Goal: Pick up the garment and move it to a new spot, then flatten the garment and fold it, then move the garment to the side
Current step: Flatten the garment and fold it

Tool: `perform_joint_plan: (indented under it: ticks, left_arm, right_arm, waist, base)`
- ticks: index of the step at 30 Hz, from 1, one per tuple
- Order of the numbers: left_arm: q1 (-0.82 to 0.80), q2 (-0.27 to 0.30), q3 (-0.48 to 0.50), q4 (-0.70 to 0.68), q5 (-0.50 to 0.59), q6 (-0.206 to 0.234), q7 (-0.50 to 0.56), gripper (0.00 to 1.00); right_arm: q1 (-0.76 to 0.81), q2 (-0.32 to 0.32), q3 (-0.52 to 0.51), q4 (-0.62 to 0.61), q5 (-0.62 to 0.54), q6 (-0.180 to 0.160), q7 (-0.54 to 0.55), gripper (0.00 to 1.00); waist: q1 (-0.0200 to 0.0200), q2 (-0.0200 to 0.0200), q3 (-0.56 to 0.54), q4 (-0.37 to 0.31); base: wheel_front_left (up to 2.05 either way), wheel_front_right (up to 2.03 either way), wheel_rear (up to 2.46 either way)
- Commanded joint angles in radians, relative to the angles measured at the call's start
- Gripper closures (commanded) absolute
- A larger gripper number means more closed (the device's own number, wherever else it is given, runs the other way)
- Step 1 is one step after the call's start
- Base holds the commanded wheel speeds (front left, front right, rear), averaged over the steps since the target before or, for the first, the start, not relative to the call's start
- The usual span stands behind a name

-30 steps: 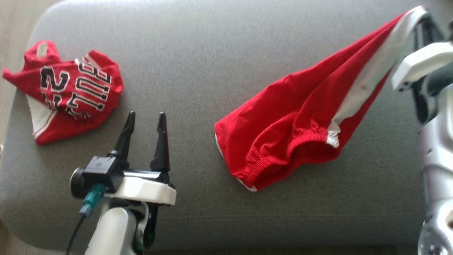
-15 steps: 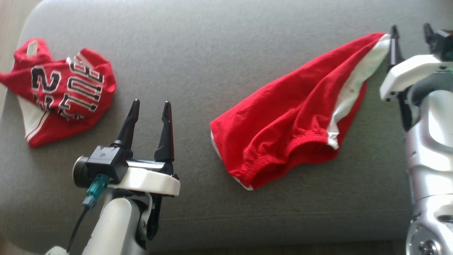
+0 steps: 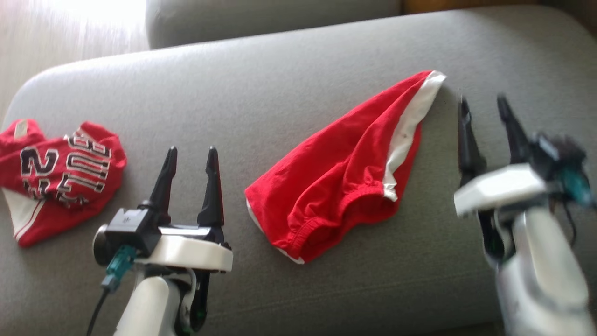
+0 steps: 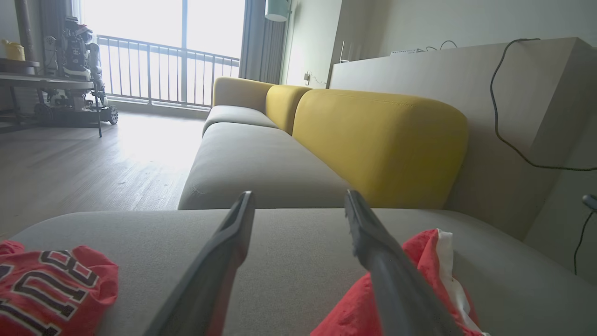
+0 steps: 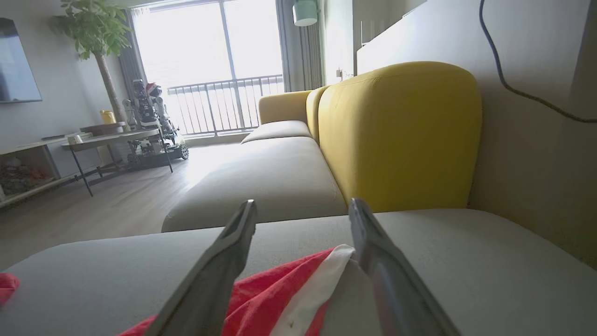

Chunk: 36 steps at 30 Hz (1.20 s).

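The garment, a pair of red shorts (image 3: 336, 177) with a white side stripe, lies loosely bunched on the grey sofa cushion (image 3: 280, 93). One corner points to the upper right and the elastic waistband faces the near edge. My right gripper (image 3: 482, 99) stands open just right of that corner, apart from the cloth. In the right wrist view the stripe of the shorts (image 5: 280, 289) runs between and below the open gripper (image 5: 302, 202). My left gripper (image 3: 192, 150) stands open left of the shorts, holding nothing. The left wrist view has the shorts (image 4: 422, 252) behind the right finger of the gripper (image 4: 298, 193).
A crumpled red jersey (image 3: 60, 177) with black-and-white lettering lies at the cushion's left end, and in the left wrist view this jersey (image 4: 51, 289) is at the lower left. A yellow backrest (image 4: 378, 140) rises behind the cushion. Wooden floor (image 3: 56, 42) lies beyond the cushion's left end.
My right gripper opened and let go of the shorts' corner, which dropped flat onto the cushion. The right arm drew back toward me. The head camera also shifted.
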Motion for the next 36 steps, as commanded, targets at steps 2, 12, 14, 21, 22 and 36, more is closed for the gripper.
perform_joint_plan:
  ticks: [2, 12, 14, 21, 22, 36]
  left_arm:
    - [-0.015, 0.002, 0.033, -0.036, -0.006, 0.007, -0.005, 0.0]
    - [0.03, 0.002, 0.015, -0.028, -0.02, 0.006, -0.005, 0.0]
    - [0.023, 0.002, 0.005, -0.026, -0.015, 0.003, -0.005, 0.0]
    - [-0.064, 0.002, -0.113, 0.015, 0.051, -0.046, -0.005, 0.0]
    - [-0.083, 0.002, -0.142, 0.035, 0.065, -0.06, -0.005, 0.0]
    - [-0.376, 0.002, -0.398, 0.468, 0.223, -0.112, 0.034, 0.0]
  right_arm:
    - [0.082, 0.012, 0.025, -0.131, 0.055, 0.0, -0.01, 0.0]
    - [0.286, 0.013, 0.026, -0.31, 0.153, 0.0, -0.01, 0.0]
    - [0.289, 0.013, 0.028, -0.324, 0.148, 0.0, -0.01, 0.0]
    - [0.278, 0.013, 0.027, -0.37, 0.128, 0.0, -0.01, 0.0]
    - [0.275, 0.013, 0.027, -0.377, 0.126, 0.0, -0.01, 0.0]
    - [0.232, 0.013, -0.019, -0.422, 0.17, 0.0, -0.01, 0.0]
  waist:
    - [0.0, 0.0, -0.026, -0.017]
    - [0.0, 0.0, -0.032, -0.036]
    - [0.0, 0.0, -0.024, -0.044]
    - [0.0, 0.0, 0.023, -0.095]
    - [0.0, 0.0, 0.032, -0.106]
    - [0.0, 0.0, 0.161, -0.253]
  base:
    - [0.0, 0.0, 0.0]
    - [0.0, 0.0, 0.0]
    - [0.0, 0.0, 0.0]
    - [0.0, 0.0, 0.0]
    - [0.0, 0.0, 0.0]
    - [0.0, 0.0, 0.0]
